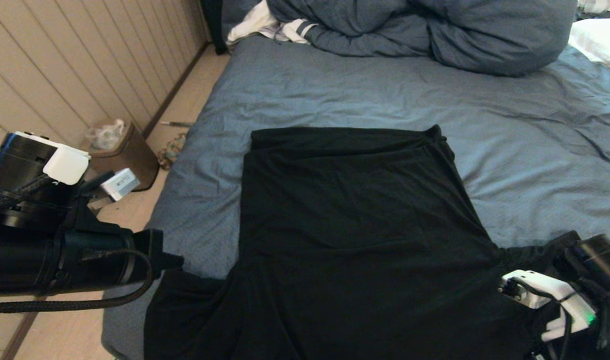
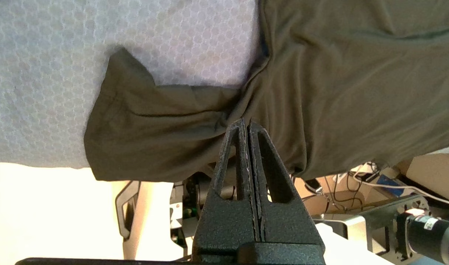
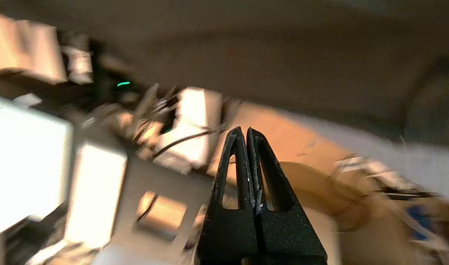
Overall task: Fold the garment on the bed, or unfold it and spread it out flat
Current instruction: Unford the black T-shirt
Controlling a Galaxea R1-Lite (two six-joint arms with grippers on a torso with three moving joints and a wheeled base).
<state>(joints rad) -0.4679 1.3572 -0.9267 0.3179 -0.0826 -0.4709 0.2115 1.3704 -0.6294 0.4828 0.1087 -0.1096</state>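
The black garment [image 1: 355, 240] lies spread on the blue-grey bed [image 1: 335, 95], plain side up, its far hem folded over and both sleeves out near the front edge. My left gripper [image 1: 177, 261] is at the left sleeve. In the left wrist view this gripper [image 2: 246, 124] is shut, its tips against the garment [image 2: 338, 92] where sleeve meets body; no cloth shows between the jaws. My right arm [image 1: 545, 292] sits at the bottom right over the right sleeve. In the blurred right wrist view the right gripper [image 3: 245, 129] is shut and empty, off the bed's edge.
A bunched blue-grey duvet [image 1: 425, 30] lies at the far side, with a white striped cloth [image 1: 265, 25] on its left and a white pillow [image 1: 602, 37] at the far right. A brown bin [image 1: 122, 150] stands on the floor by the panelled wall.
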